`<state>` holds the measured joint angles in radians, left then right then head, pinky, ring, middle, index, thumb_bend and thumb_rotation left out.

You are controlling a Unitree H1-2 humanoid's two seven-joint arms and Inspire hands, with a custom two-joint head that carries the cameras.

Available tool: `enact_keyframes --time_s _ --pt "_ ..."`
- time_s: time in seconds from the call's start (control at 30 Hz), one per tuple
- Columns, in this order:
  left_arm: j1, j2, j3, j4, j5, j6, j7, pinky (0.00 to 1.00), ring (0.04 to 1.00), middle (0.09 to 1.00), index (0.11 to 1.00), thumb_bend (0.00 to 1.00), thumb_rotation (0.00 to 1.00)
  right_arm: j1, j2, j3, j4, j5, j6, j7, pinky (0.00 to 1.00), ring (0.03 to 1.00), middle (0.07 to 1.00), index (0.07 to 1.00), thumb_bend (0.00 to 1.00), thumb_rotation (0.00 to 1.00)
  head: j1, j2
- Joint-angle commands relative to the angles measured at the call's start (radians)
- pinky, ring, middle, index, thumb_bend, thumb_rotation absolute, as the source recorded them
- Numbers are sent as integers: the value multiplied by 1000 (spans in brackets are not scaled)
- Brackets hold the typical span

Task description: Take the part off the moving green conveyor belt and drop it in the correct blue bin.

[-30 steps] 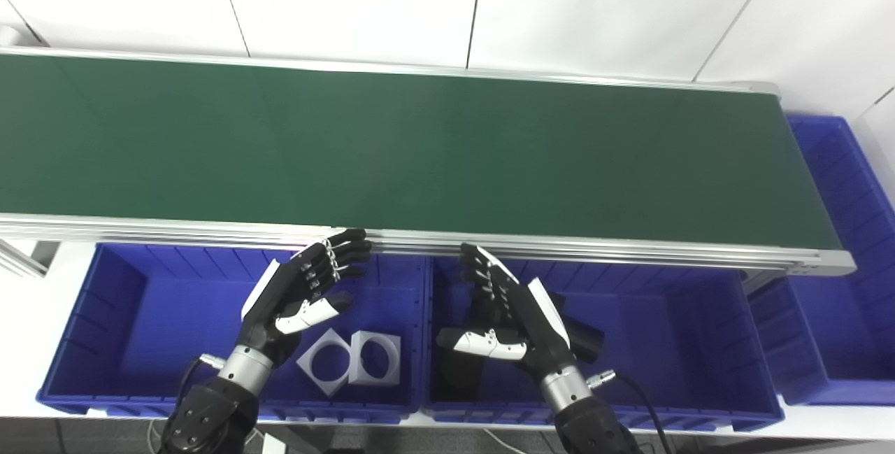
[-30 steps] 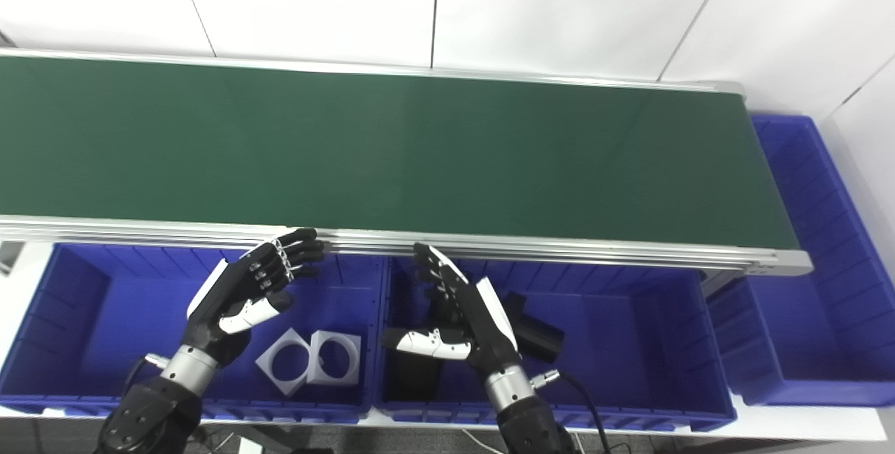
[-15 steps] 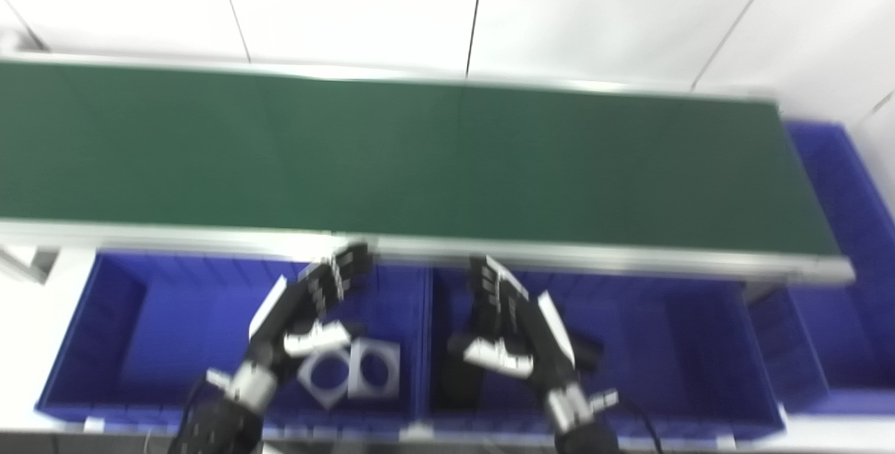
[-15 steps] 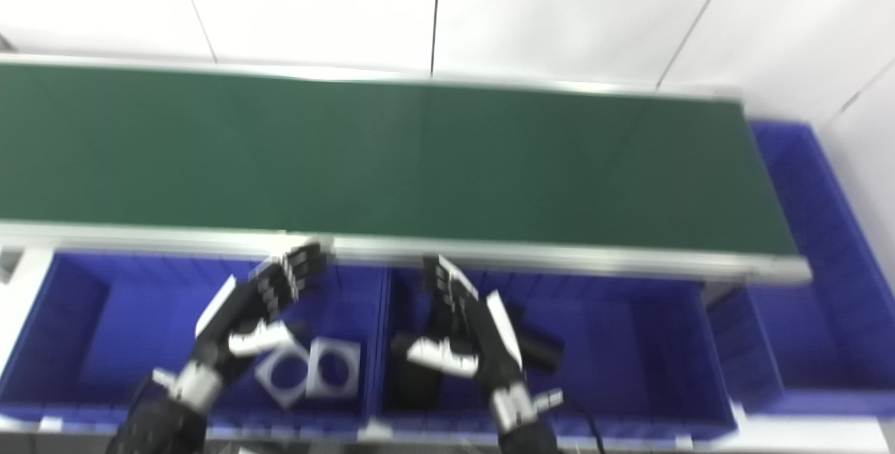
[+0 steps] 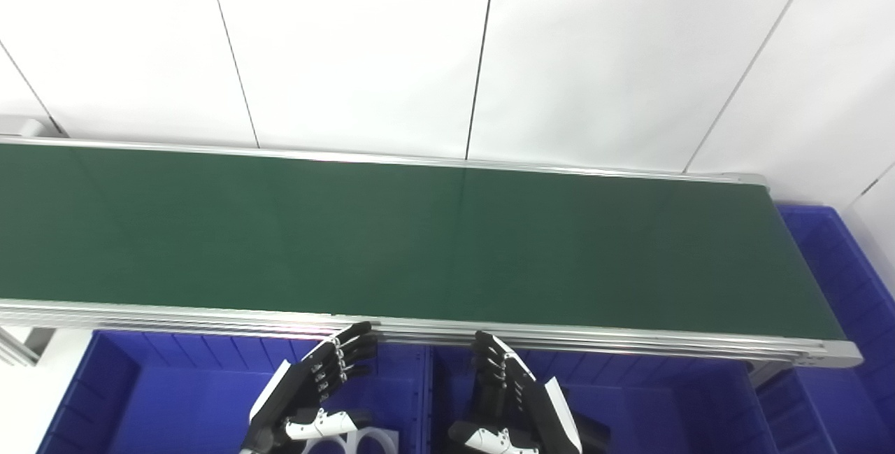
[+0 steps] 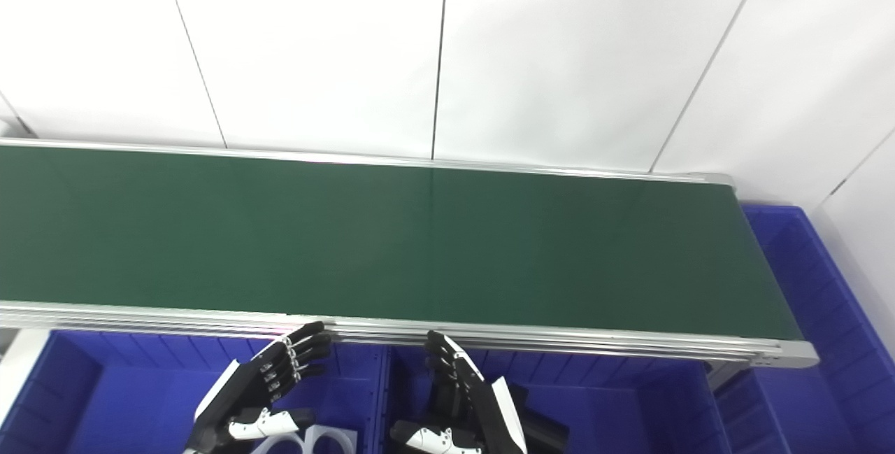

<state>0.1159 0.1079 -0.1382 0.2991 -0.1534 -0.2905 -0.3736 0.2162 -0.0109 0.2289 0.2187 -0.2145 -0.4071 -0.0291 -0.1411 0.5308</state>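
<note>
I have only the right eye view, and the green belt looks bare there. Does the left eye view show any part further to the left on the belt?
Observer: No. The left eye view reaches a little further left, and that stretch of the green belt is bare too.
Operator: What stands beside the left blue bin on that side?
Observer: A grey metal frame stands under the belt's near rail, to the left of the left blue bin. Your view cuts nearly all of it off.
</note>
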Motion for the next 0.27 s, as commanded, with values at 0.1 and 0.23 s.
enact_keyframes --time_s 0.1,0.23 --pt "-20 -3 -6 -18 8 -35 -4 826 843 837 862 1000 289 -15 -1 -2 -10 0 -52 -3 766 830 863 886 831 433 2 6" --pt "-18 -6 -6 -22 7 -32 -4 824 843 838 866 1000 286 -15 -4 -1 -16 -6 -43 0 774 832 863 884 833 433 3 15"
